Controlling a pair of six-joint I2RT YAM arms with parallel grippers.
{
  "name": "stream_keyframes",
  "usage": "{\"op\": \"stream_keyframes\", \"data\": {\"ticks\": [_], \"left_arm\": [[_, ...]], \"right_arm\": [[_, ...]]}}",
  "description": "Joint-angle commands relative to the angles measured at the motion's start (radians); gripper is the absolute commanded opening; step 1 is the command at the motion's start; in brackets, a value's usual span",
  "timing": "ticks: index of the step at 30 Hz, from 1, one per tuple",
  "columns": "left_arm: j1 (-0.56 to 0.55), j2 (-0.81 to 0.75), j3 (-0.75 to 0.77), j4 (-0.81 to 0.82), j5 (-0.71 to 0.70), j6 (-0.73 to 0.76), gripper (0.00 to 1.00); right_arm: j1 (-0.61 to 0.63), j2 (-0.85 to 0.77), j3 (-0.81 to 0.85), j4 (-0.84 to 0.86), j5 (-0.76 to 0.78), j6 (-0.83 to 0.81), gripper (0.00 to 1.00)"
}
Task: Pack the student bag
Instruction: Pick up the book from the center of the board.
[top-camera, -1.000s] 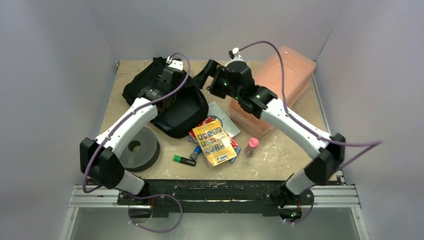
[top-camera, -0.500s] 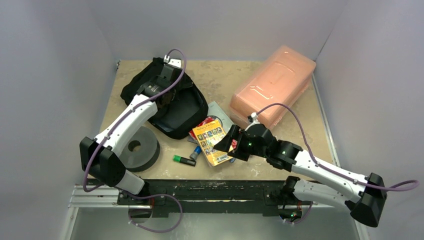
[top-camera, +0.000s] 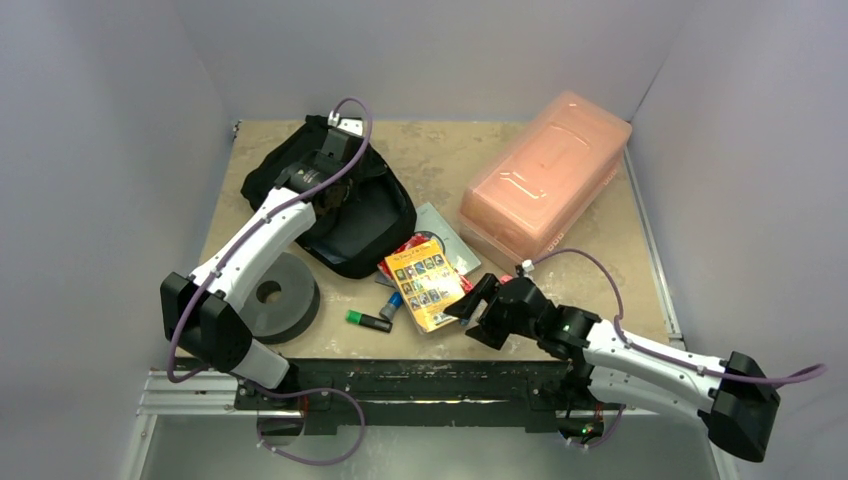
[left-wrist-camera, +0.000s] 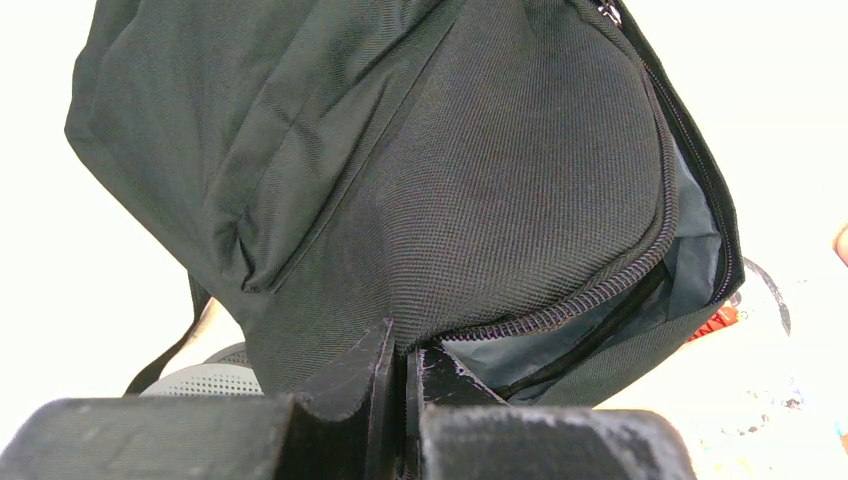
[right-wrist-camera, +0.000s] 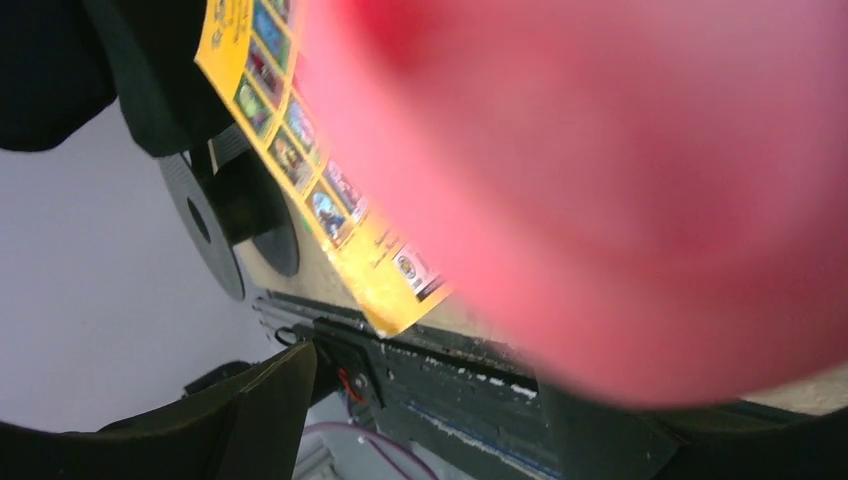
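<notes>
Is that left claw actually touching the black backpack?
Touching. The left wrist view shows the left gripper closed on the student bag at its zippered edge, with the fabric pinched between the fingers and no gap.

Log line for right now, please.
left claw: shut on student bag opening edge | right claw: open, low beside yellow booklet | blurred pink item fills right wrist view

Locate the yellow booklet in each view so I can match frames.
Top external: yellow booklet lies centre, toward the near edge.
Left wrist: not in it; the student bag fills most of the frame.
Right wrist: booklet runs diagonally at upper left, beside a pink blur.
Shared landmark: grey foam ring, left of the booklet in the top and right wrist views.
</notes>
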Motion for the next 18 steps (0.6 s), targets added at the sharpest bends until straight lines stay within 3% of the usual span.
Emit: {"op": "stream_keyframes", "data": {"ticks": [1,6,18], "left_arm": [[0.002,-0.052,0.019,0.033,0.017,-0.005,0.0],[0.002,-0.056,0.017,0.034,0.021,-0.006,0.0],[0.002,-0.046,0.017,0.036,0.028,-0.003,0.0]], "right_arm": [[0.003,-0.016,-0.061,0.109,0.115,0.099,0.83],[0.003,0.022,-0.131,0.271,0.174,0.121,0.79],[0.003,0.111,-0.125,0.325,0.252,0.164,0.65]]}}
